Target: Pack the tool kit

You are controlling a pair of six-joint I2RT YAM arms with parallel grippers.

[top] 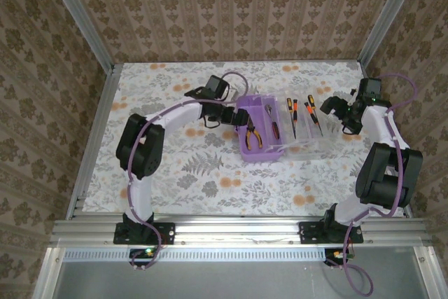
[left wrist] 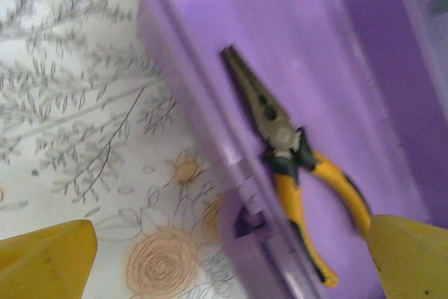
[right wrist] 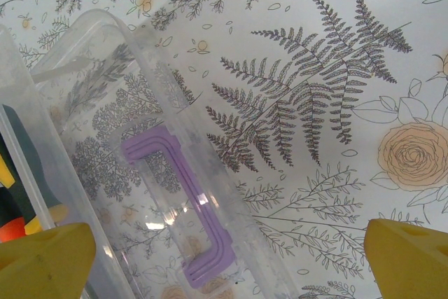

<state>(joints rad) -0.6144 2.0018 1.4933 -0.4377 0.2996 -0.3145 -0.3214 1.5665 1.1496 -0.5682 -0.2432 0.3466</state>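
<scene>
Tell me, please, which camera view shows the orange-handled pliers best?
The left wrist view: the pliers lie large in the purple box, jaws and handles distinct, though blurred. The top external view shows the pliers small in that box. The right wrist view faces the clear lid and its purple handle.

Rig appearance: two matching arms, pale shells, black joints, purple cabling.

The left arm (top: 150, 129) and right arm (top: 386, 134) had whitish link shells between bulky black joint housings. The purple left cable (top: 129, 180) ran in loose loops along its arm, and the right cable (top: 410, 89) did the same. Each arm stood on a black plate, the left base (top: 143, 232) and the right base (top: 329, 232). In the wrist views, the left end effector (left wrist: 227, 260) and right end effector (right wrist: 227, 260) carried blunt, matte yellow fingers (left wrist: 45, 260), faintly speckled with dark marks.
</scene>
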